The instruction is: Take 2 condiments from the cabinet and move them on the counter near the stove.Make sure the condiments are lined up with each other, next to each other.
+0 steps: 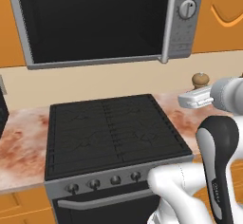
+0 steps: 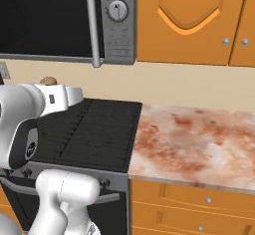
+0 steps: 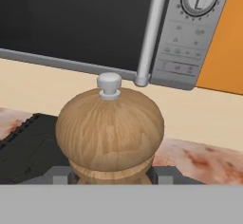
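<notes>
A tan wooden pepper mill with a round knob top, one of the condiments, sits just ahead of my gripper's two dark fingertips, which are not holding it. In the left base view its top pokes up behind my white hand, just right of the black stove, over the mottled counter. From the right base view only a sliver of the mill peeks above the arm. Its base on the counter is hidden. The cabinet is in view.
A steel microwave hangs above the stove. Orange door cupboards line the wall to the right. A wide stretch of counter runs right of the stove. My own arm crosses the stove's front right corner.
</notes>
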You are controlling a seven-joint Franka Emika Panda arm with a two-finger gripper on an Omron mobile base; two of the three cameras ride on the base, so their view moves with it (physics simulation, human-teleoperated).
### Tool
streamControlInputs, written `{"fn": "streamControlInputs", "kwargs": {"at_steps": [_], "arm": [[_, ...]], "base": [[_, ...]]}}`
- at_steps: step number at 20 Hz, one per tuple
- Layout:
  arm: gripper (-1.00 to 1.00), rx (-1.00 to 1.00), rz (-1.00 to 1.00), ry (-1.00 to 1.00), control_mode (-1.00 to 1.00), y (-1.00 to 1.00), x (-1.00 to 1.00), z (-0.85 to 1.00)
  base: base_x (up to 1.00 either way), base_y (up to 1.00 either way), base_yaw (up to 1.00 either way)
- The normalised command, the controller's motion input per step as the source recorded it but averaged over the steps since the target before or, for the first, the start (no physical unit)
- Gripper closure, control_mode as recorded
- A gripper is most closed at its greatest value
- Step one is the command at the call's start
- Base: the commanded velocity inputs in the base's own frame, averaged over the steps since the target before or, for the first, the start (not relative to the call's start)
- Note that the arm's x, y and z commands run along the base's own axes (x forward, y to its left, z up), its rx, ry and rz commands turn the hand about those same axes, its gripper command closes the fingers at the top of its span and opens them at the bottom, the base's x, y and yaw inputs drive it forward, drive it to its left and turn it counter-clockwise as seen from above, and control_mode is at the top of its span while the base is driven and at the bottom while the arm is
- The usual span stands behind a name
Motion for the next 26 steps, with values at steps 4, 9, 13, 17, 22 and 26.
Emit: {"fn": "streamControlInputs", "kwargs": {"at_steps": [4,9,13,17,22,26], "arm": [[1.00,0.00,0.00,0.00,1.00,0.00,0.00,0.00],[1.00,0.00,0.00,0.00,1.00,0.00,0.00,0.00],[1.00,0.00,0.00,0.00,1.00,0.00,0.00,0.00],[1.00,0.00,0.00,0.00,1.00,0.00,0.00,0.00],[1.00,0.00,0.00,0.00,1.00,0.00,0.00,0.00],[1.00,-0.03,0.06,0.17,-1.00,-0.19,0.02,-0.54]], "base": [[0.53,0.00,0.00],[0.48,0.04,0.00],[0.14,0.06,0.00],[0.00,0.00,0.00],[0.03,0.00,0.00],[0.00,0.00,0.00]]}}
